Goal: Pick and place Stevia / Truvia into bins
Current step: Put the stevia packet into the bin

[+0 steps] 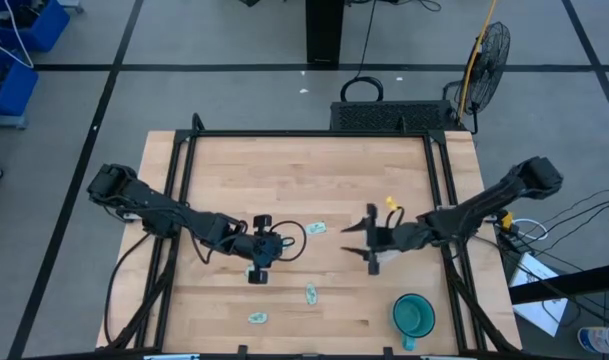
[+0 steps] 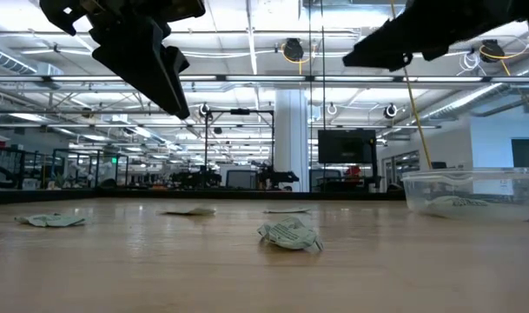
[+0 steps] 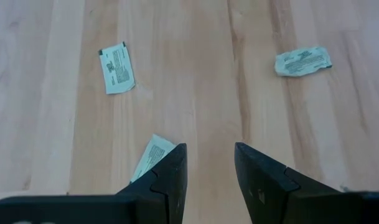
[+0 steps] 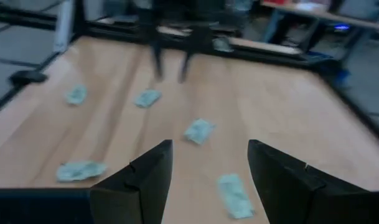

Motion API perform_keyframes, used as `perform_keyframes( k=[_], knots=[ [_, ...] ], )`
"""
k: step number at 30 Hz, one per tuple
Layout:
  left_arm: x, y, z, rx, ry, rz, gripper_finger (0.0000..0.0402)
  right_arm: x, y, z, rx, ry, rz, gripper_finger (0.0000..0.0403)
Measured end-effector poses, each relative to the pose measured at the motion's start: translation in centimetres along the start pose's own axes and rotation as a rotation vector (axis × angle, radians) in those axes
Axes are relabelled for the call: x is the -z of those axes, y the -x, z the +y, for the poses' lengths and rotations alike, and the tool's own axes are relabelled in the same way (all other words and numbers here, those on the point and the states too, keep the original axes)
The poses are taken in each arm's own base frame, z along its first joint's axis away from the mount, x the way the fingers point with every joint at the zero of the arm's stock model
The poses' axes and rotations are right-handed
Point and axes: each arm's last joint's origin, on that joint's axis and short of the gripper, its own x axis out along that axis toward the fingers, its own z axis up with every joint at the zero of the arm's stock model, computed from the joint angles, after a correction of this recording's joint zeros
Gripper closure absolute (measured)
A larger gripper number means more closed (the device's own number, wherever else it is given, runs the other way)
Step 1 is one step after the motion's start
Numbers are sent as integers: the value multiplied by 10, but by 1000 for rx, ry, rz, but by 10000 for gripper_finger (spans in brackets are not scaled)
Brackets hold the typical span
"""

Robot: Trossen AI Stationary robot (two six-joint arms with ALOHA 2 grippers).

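Note:
Several pale green and white sweetener packets lie flat on the wooden table: one (image 1: pixel 317 228) toward the middle, one (image 1: pixel 311 293) nearer the front, one (image 1: pixel 257 318) by the near edge. My left gripper (image 1: pixel 259 262) (image 3: pixel 209 168) hangs open above the table, with a packet (image 3: pixel 152 154) partly hidden behind one finger and two more (image 3: pixel 117 67) (image 3: pixel 302 61) beyond. My right gripper (image 1: pixel 369 240) (image 4: pixel 209 168) is open and raised, over the clear tub (image 2: pixel 468 191) (image 1: pixel 384 263), which holds packets. The right wrist view shows several packets (image 4: pixel 198 130) (image 4: pixel 234 194) ahead.
A round teal cup with a handle (image 1: pixel 414 315) stands at the table's near right corner. A small yellow piece is attached to my right gripper. Black rails (image 1: pixel 304 133) frame the table. A crumpled packet (image 2: pixel 288 233) sits close to the near edge.

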Motion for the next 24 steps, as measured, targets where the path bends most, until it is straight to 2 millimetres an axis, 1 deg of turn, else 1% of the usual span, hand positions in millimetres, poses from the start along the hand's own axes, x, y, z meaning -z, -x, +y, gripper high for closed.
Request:
perform_keyframes(
  k=[4,6,10,13,15,17,19,22,24],
  knots=[
    [0,-1,3,-7,-25,1,261,15,-28,12,-105,-14,49,201],
    [-1,-1,5,-11,-41,1,261,12,-43,20,-146,-11,69,201],
    [-1,-2,8,-18,-41,2,261,-2,-75,37,-272,22,90,202],
    [-2,-2,10,-22,-36,3,261,-10,-94,50,-391,43,115,202],
    [-2,-2,11,-22,-35,3,261,-11,-105,57,-424,60,131,202],
    [-2,-2,10,-22,-35,3,261,-6,-114,64,-432,69,156,202],
    [-2,-2,10,-22,-36,4,261,2,-122,69,-433,62,189,202],
    [-2,-2,10,-21,-36,5,261,18,-132,73,-416,-15,255,202],
    [-2,-2,10,-20,-38,5,261,30,-138,76,-412,-21,286,202]
  ],
)
